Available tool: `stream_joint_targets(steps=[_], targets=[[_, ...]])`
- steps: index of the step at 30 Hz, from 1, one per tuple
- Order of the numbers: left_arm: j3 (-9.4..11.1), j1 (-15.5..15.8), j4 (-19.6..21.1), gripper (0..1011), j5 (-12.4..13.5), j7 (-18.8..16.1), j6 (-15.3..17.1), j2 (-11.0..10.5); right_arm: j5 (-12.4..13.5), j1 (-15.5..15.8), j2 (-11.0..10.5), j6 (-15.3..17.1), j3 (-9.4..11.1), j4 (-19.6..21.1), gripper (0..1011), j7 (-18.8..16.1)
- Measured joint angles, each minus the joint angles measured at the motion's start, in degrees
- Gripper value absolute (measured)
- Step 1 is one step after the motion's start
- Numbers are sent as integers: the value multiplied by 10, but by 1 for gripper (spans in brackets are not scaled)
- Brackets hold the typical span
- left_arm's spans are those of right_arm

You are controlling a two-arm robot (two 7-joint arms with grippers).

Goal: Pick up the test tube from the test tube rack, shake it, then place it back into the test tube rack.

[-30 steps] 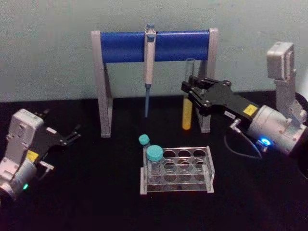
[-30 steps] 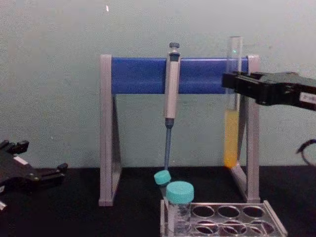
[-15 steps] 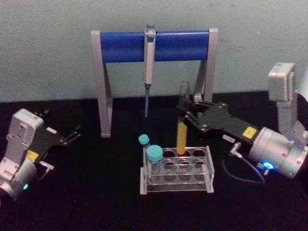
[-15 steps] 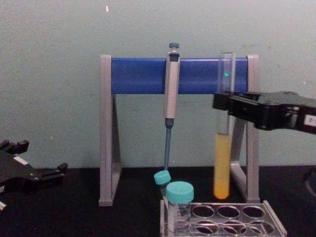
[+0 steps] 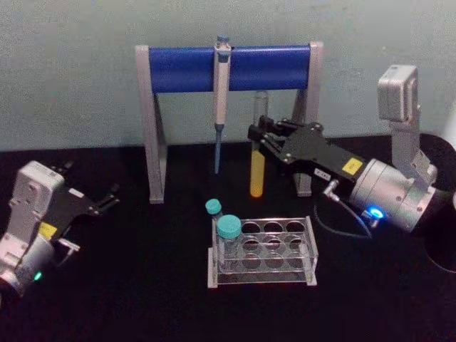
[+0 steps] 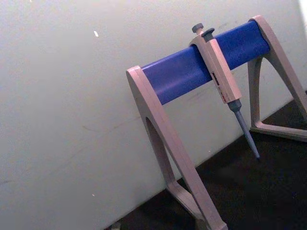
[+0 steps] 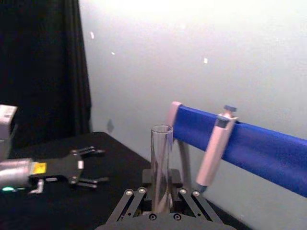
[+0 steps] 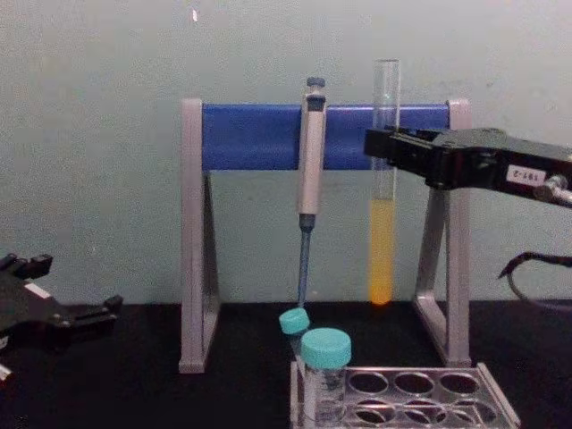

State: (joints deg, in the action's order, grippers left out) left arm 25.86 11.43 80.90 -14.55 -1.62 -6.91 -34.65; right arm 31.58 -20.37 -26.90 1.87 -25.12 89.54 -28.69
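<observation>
Right now the right gripper (image 5: pixel 258 135), reaching in from 3 o'clock, has its black fingers clamped on the upper half of the long clear glass test tube (image 5: pixel 257 171). The tube hangs upright in the air, yellow-orange liquid in its lower part and its open mouth up. Its round bottom is well clear of the low clear plastic test tube rack (image 5: pixel 310 251), which sits on the black table toward 6 o'clock from it. I judge this to be the shaking step, or the pause at the end of it, with the return not yet begun. The next move calls for bringing the tube toward 6 o'clock over a free hole, keeping it plumb, and lowering it before the fingers let go. Two short clear vials with teal screw caps (image 5: pixel 229 228) fill the rack's 9 o'clock end, so the free holes lie toward 3 o'clock. The tall grey-legged stand with the blue crossbar (image 5: pixel 185 68) stands at 12 o'clock. The grey pipette (image 5: pixel 221 78) hanging from it is close at the tube's 9 o'clock, and the stand's leg is at its 3 o'clock, leaving little room to swing. The left gripper (image 5: pixel 110 198) rests parked at 9 o'clock, fingers apart and empty.
</observation>
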Motion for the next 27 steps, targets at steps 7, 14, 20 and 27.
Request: stream_joint_targets(steps=[7, 14, 20, 27], targets=[[0, 0, 0, 1001, 0, 0, 0, 0, -7, -4, -1, 4, 7, -10, 222, 8], [0, 0, 0, 1001, 0, 0, 0, 0, -12, 7, -13, 9, 17, -1, 222, 16], [0, 0, 0, 1001, 0, 0, 0, 0, -13, 34, -36, 23, 28, 32, 222, 18], [0, 0, 0, 1001, 0, 0, 0, 0, 5, 54, -43, 32, 21, 58, 221, -1]])
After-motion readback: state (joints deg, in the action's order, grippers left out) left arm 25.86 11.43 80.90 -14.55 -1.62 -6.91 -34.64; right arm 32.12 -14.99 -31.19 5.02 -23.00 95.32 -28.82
